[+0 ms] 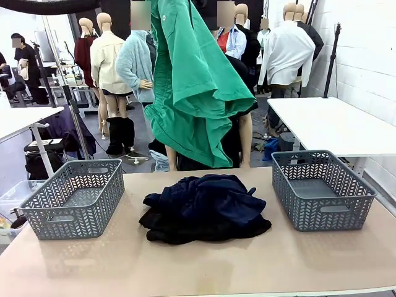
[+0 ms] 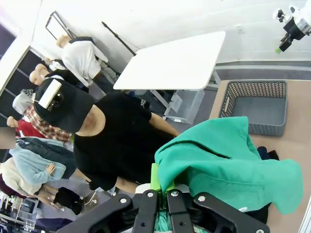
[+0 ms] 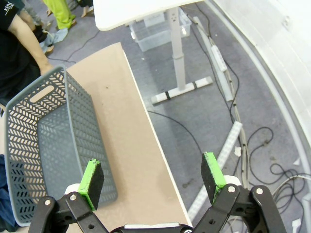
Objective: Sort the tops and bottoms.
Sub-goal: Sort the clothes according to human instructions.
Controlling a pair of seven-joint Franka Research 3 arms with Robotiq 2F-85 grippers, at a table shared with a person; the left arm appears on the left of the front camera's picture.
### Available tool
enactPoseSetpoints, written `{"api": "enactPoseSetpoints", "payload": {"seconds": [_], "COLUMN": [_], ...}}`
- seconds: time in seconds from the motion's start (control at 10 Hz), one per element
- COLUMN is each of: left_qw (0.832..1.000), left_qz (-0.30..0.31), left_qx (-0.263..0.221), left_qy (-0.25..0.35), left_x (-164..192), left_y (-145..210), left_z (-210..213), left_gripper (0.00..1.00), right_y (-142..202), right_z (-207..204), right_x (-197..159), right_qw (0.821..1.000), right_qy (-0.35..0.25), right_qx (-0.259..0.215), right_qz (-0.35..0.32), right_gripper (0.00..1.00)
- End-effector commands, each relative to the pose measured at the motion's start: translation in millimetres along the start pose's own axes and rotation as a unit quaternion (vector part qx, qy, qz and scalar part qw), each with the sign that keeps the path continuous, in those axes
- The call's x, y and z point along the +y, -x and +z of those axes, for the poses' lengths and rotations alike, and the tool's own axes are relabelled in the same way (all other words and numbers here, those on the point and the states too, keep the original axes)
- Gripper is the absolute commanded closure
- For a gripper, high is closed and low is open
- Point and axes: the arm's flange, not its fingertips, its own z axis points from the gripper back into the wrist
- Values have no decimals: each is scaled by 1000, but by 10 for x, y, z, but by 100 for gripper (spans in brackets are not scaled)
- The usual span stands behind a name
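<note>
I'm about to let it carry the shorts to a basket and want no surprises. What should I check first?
1. Left hand shut on green shorts: ok.
2. Green shorts hang clear of navy pile: ok.
3. Left basket empty: ok.
4. Right basket empty: ok.
5. Right hand open, holding nothing: ok.
6. Person clear of the shorts: cannot tell, stands close behind them.

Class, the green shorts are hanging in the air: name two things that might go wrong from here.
1. The left gripper pinches only a small fold of the green shorts; they might slip free.
2. The shorts hang low near the navy shirt; swinging toward a basket might drag that pile.
</note>
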Motion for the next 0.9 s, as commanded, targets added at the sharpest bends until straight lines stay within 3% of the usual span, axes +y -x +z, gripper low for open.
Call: {"api": "enactPoseSetpoints", "payload": {"seconds": [0.0, 0.8], "left_qw": [1000, 1000], "left_qz": [5, 5], "left_qx": [-4, -4], "left_qy": [-4, -4], "left_x": [0, 0], "left_y": [8, 8], "left_z": [42, 42], "left_gripper": [100, 100], "right_y": [15, 15], "right_z": [-17, -17], "right_x": [-23, -23], "right_qw": [1000, 1000], "right_qy": [-4, -4], "right_qx": [2, 2], "right_qz": [2, 2], "right_gripper": [0, 0]}}
